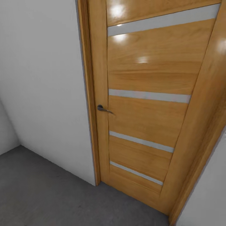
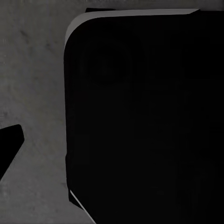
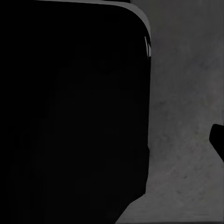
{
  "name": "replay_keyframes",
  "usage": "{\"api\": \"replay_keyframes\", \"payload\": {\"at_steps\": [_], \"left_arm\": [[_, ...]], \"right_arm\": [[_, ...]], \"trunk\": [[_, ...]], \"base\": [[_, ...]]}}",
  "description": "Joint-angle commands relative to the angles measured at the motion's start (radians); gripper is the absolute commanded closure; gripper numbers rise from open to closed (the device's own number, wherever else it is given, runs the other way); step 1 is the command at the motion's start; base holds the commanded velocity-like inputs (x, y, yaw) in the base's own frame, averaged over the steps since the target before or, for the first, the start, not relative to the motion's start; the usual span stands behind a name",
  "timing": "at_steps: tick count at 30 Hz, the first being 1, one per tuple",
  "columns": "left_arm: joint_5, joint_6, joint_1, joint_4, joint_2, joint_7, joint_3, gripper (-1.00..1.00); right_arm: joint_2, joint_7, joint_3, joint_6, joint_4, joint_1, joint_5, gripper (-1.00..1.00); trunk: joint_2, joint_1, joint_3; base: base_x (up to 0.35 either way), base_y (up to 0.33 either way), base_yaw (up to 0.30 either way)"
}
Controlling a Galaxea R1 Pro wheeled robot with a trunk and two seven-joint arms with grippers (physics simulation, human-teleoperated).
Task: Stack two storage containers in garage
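Observation:
The two storage containers are out of view. I face a closed door (image 1: 147, 119) of orange-brown wood with pale horizontal strips and a dark lever handle (image 1: 102, 108). The dark grey speckled concrete floor (image 1: 47, 194) runs up to it. In the left wrist view a black finger (image 2: 9, 144) pokes in at the frame's edge over the floor (image 2: 32, 93). One black finger (image 3: 218, 140) likewise shows at the edge of the right wrist view. Neither view lets me judge whether the jaws are open or shut.
A plain white wall (image 1: 40, 88) stands to the left of the door frame, and another white wall (image 1: 207, 194) closes in at the right. A large black rounded body of the robot (image 2: 140, 121) (image 3: 70, 112) covers much of both wrist views.

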Motion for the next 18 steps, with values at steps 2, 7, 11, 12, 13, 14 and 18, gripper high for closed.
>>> {"api": "replay_keyframes", "payload": {"at_steps": [2, 7, 11, 12, 13, 14, 18], "left_arm": [[0.002, -0.002, 0.000, 0.000, 0.000, 0.000, 0.001, -1.00], [0.002, -0.002, 0.000, 0.000, 0.000, 0.000, 0.001, -1.00], [0.002, -0.002, 0.000, 0.000, 0.000, 0.000, 0.000, -1.00], [0.002, -0.002, 0.000, 0.000, 0.000, 0.000, 0.000, -1.00], [0.002, -0.002, 0.000, 0.000, 0.000, 0.000, 0.000, -1.00], [0.002, -0.002, 0.000, 0.000, 0.000, 0.000, 0.000, -1.00], [0.003, -0.001, 0.000, 0.000, 0.001, 0.000, -0.001, -1.00]], "right_arm": [[0.000, -0.001, 0.000, -0.003, 0.000, 0.000, -0.001, -1.00], [0.000, -0.001, 0.000, -0.003, 0.000, 0.000, -0.001, -1.00], [0.000, -0.001, 0.000, -0.003, 0.000, 0.000, -0.001, -1.00], [0.000, -0.001, 0.000, -0.003, 0.000, 0.000, -0.001, -1.00], [0.000, -0.001, 0.000, -0.003, 0.000, 0.000, -0.001, -1.00], [0.000, -0.001, 0.000, -0.003, 0.000, 0.000, -0.001, -1.00], [0.000, -0.001, -0.001, -0.003, 0.000, 0.000, -0.001, -1.00]], "trunk": [[0.000, 0.000, -0.001], [0.000, 0.000, -0.001], [0.000, 0.000, -0.001], [0.000, 0.000, -0.001], [0.000, 0.000, -0.001], [0.000, 0.000, -0.001], [0.000, 0.000, -0.001]], "base": [[0.000, 0.285, -0.244], [0.000, 0.309, -0.244], [0.049, 0.320, -0.244], [0.106, 0.319, -0.244], [0.118, 0.316, -0.244], [0.130, 0.311, -0.244], [0.191, 0.274, -0.244]]}}
